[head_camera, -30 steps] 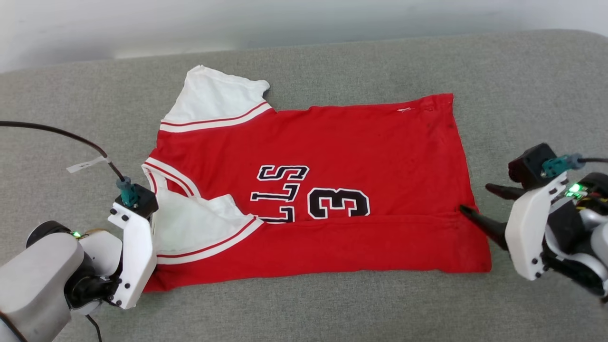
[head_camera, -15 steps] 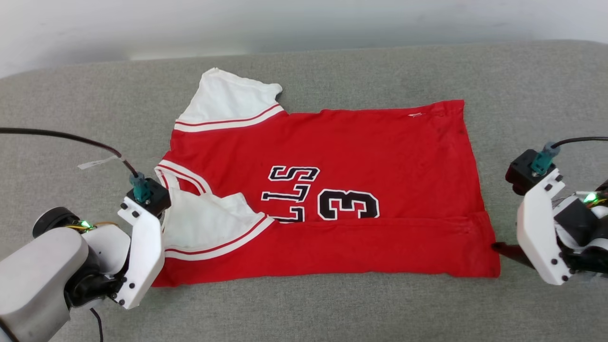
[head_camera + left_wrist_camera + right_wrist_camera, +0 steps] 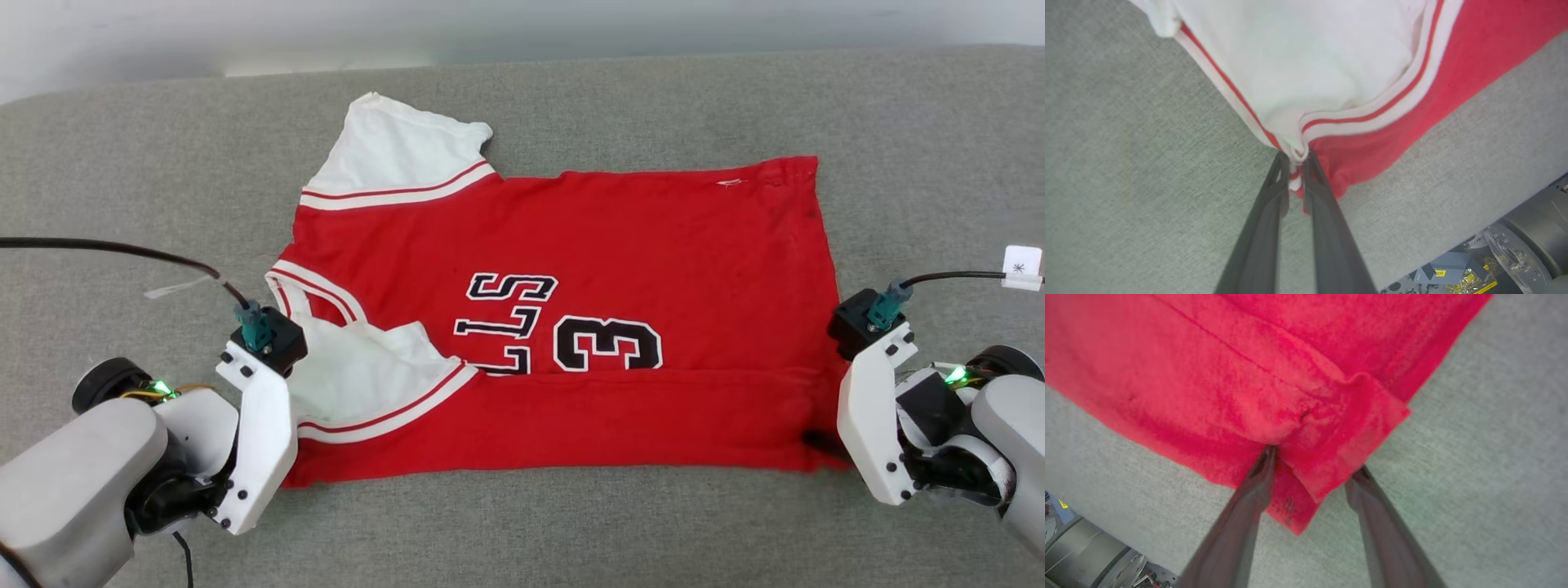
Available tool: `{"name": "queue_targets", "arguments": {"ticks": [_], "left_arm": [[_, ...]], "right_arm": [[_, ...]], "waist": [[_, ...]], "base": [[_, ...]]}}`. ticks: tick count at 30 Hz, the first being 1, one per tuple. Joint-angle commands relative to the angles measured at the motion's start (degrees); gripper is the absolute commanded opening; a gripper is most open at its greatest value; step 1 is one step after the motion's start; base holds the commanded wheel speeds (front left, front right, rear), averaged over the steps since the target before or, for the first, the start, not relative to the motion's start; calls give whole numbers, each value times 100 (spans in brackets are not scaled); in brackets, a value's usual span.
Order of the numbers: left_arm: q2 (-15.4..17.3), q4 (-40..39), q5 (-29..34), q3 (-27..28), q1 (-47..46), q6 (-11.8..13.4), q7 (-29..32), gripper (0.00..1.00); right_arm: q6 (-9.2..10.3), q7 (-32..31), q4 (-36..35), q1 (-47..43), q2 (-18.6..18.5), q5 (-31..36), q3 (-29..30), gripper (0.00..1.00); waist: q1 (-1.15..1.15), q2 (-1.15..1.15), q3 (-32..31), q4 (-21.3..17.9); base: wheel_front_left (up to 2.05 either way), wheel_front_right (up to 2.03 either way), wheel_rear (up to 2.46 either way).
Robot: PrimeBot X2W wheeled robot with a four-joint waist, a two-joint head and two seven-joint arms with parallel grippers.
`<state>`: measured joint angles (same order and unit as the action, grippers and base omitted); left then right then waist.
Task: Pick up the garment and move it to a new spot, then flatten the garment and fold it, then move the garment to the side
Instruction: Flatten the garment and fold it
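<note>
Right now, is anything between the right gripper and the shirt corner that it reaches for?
Nothing visible stands between them: the near corner of the shirt lies between the open jaws of the right gripper.

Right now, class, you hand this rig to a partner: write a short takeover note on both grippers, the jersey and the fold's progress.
Left gripper: shut, pinching the red jersey at its near shoulder-end corner.
Right gripper: open, fingers straddling the near hem corner, not clamped.
Jersey: flat on the grey cushion, number 3 up.
Done: near edge and near sleeve folded over the front.
Left: close the right grip, finish folding, move it aside.
</note>
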<state>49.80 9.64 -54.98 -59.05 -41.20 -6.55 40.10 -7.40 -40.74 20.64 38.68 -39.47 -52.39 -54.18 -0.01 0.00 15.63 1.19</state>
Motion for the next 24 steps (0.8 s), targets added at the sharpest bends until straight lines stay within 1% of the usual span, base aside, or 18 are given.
{"name": "queue_targets", "arguments": {"ticks": [1, 6, 14, 18, 21, 24], "left_arm": [[-9, 22, -50, -1, 128, 20, -51, 0], [51, -5, -183, 23, 258, 58, -106, 0], [286, -402, -401, 28, 566, 154, -113, 0], [386, -722, -497, -32, 785, 221, -131, 0], [467, -904, -538, -74, 959, 311, -155, 0], [491, -947, -557, -114, 1077, 368, -177, 0]], "right_arm": [[-16, 64, 106, -243, 241, -22, -249, 0], [-7, 335, 8, -85, -150, -119, -173, 0], [-7, 602, -664, -229, -858, -409, -90, 0], [-7, 629, -1030, -507, -1232, -532, -35, 0], [-7, 570, -1243, -783, -1425, -609, 24, 0], [-7, 527, -1302, -985, -1466, -591, 44, 0]], "waist": [[1, 0, -93, -53], [1, 0, -361, -104], [1, 0, -720, -99], [1, 0, -811, -91], [1, 0, -831, -92], [1, 0, -807, -109]], "base": [[0, 0, 0], [0, 0, 0], [0, 0, 0], [0, 0, 0], [0, 0, 0], [0, 0, 0]]}}
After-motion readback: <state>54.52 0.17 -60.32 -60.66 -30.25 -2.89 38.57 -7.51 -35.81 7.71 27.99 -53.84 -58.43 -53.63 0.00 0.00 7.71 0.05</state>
